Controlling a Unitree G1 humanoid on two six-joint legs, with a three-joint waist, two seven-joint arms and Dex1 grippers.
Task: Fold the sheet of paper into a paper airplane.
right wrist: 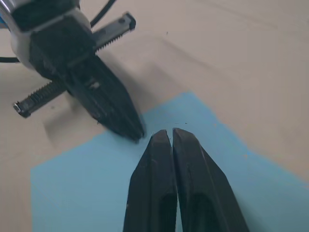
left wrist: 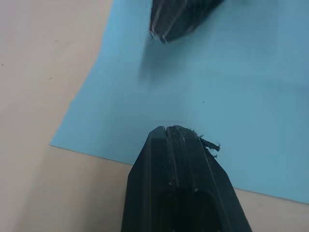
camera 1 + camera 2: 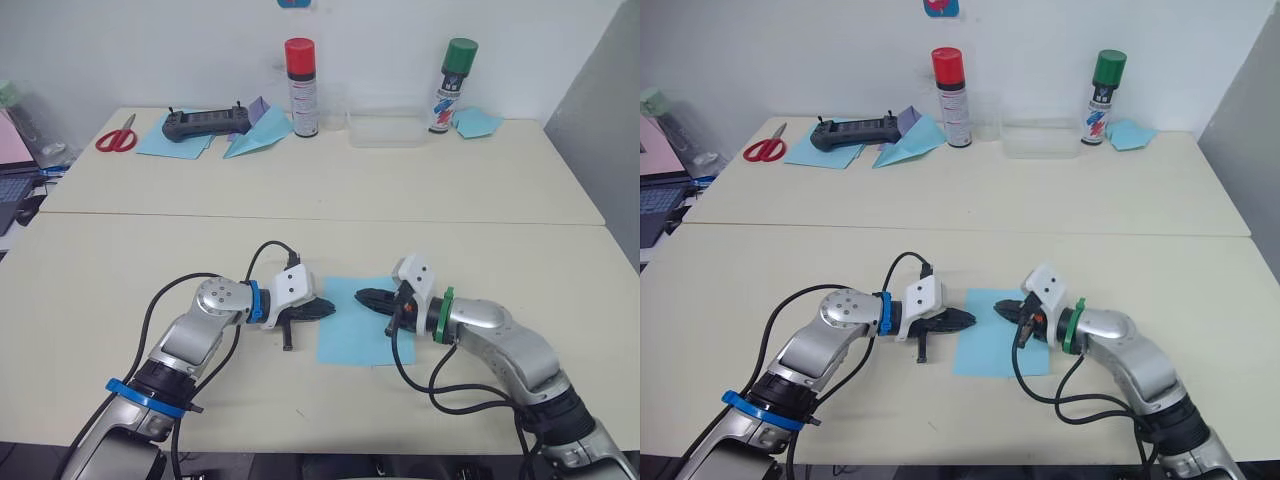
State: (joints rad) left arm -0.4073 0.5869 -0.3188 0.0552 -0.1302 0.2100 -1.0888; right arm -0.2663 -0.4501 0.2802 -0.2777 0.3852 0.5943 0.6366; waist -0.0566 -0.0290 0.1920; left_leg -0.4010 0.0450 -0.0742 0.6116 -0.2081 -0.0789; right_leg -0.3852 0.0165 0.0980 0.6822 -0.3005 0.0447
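Left end effector (image 3: pixel 322 308), fingers pressed together and empty, sits at the left edge of the sheet of paper (image 3: pixel 352 335), lying flat on the tabletop (image 3: pixel 300 250). Right end effector (image 3: pixel 368 297), also closed, is over its far part. It's thin, floppy and slippery, so I'd pinch an edge or corner.

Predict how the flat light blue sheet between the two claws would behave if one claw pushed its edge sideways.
The sheet of paper lies flat and thin on the smooth table, so it would probably slide rather than resist. Nothing visibly weighs it down, so it is likely very light. Pushed at one edge by the left claw, it may buckle or curl instead of moving whole.
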